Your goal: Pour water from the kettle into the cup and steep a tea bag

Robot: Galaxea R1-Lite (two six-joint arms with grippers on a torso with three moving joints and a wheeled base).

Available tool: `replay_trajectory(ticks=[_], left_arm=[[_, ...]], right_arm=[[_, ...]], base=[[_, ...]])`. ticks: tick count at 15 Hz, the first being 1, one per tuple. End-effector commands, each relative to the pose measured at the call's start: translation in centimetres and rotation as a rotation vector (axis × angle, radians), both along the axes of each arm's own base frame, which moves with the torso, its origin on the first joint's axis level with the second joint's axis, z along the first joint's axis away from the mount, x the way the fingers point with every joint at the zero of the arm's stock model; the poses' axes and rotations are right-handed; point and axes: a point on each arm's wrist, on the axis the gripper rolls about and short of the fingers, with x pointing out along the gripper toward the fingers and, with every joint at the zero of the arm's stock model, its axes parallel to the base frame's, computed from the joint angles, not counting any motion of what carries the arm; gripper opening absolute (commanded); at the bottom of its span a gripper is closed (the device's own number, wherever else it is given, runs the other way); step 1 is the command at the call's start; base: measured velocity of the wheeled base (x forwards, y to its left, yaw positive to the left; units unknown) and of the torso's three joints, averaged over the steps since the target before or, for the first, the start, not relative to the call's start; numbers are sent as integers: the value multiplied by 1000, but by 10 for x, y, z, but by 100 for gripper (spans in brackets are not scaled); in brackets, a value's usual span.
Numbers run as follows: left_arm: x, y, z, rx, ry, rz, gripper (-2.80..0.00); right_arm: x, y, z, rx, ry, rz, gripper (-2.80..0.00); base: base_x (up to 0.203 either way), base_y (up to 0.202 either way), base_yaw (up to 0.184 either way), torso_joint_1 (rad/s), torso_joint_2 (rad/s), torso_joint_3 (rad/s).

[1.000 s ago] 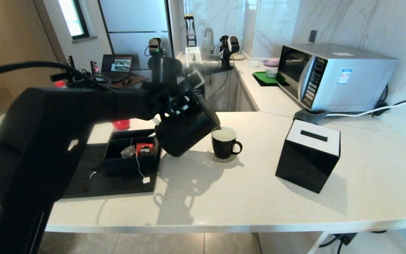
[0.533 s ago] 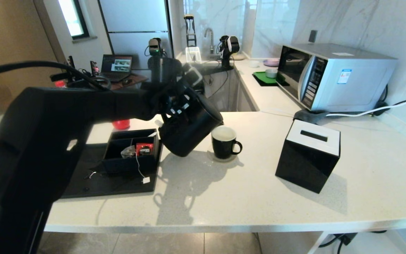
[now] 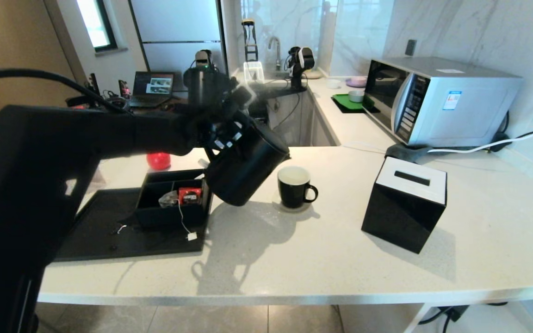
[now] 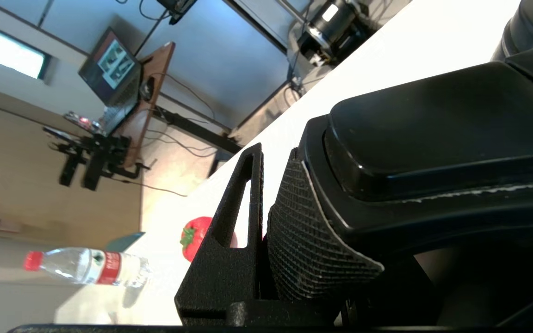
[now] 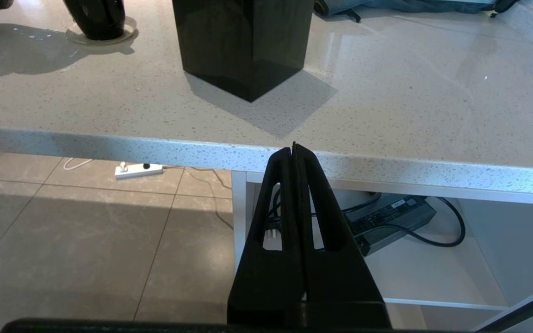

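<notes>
The left tool (image 3: pixel 222 134) is clamped on the kettle (image 3: pixel 243 169) handle, holding it tilted, spout above the cup (image 3: pixel 294 186) at its 10 o'clock. The tea bag (image 3: pixel 168 199) waits in the box (image 3: pixel 155 215) at 9 o'clock. The right tool (image 5: pixel 295 155), closed and empty, hangs above the tabletop (image 3: pixel 340 249) edge.

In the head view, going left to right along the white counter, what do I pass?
Flat black tray → black compartment box holding the tea bag → tilted matte black kettle held by the left end effector → glossy black mug → black cube tissue box.
</notes>
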Motion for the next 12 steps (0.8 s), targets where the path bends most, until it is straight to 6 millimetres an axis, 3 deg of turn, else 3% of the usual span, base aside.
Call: replay_trajectory(ticks=[1,8,12], left_arm=[[-4,6,10,-20,-17,14,-280],[-11,24,37,-150,-121,59,-280],[-30,45,47,-234,-149,99,-280]], right_arm=[[0,0,0,-1,2,1,-280],[0,0,0,-1,2,1,-280],[0,0,0,-1,2,1,-280]], base=[[0,0,0,0,0,0],[0,0,0,0,0,0],[0,0,0,0,0,0]])
